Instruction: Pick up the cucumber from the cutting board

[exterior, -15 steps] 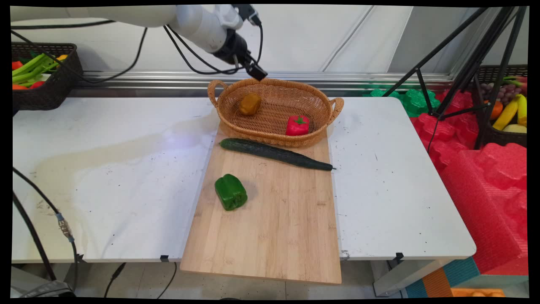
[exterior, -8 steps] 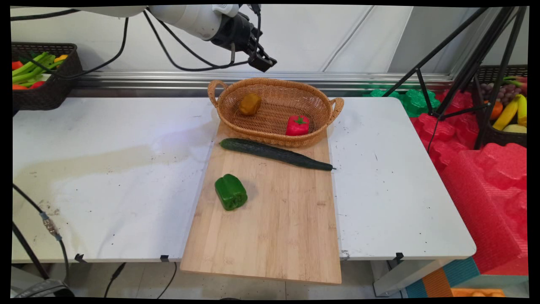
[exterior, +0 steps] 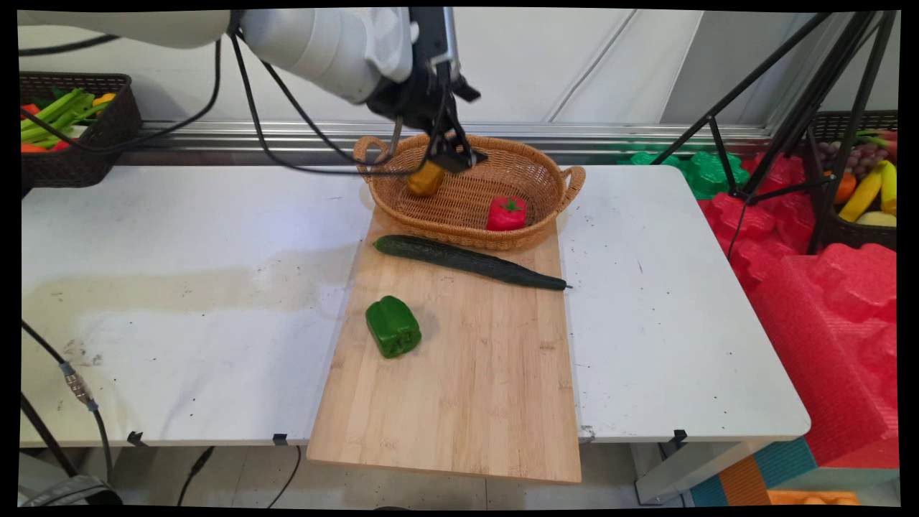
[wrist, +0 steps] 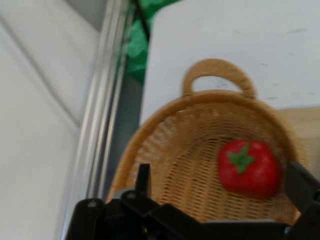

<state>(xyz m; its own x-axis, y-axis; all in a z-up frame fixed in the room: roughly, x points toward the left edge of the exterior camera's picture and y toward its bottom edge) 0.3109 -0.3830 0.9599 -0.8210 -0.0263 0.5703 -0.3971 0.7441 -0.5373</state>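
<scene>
My gripper (exterior: 456,152) hangs open over the back left part of the wicker basket (exterior: 546,172), just right of a yellow-brown pepper (exterior: 425,179) lying inside it. A red pepper with a green stem (exterior: 507,213) sits at the basket's front right. In the hand view the open gripper (wrist: 220,172) looks along the basket (wrist: 165,155) at the red pepper (wrist: 248,167), which lies between the two fingers (wrist: 144,176) but farther off. Nothing is held. A long cucumber (exterior: 470,262) and a green pepper (exterior: 392,327) lie on the wooden board (exterior: 459,388).
A dark basket of vegetables (exterior: 93,143) stands at the table's back left. Black tripod legs (exterior: 782,129), red foam blocks (exterior: 826,301) and a fruit basket (exterior: 861,187) are off the table's right side. Cables (exterior: 79,388) hang by the front left edge.
The gripper rose from the basket's back rim, then swung round over the basket beside the yellow-brown pepper. Nothing on the table has moved.
</scene>
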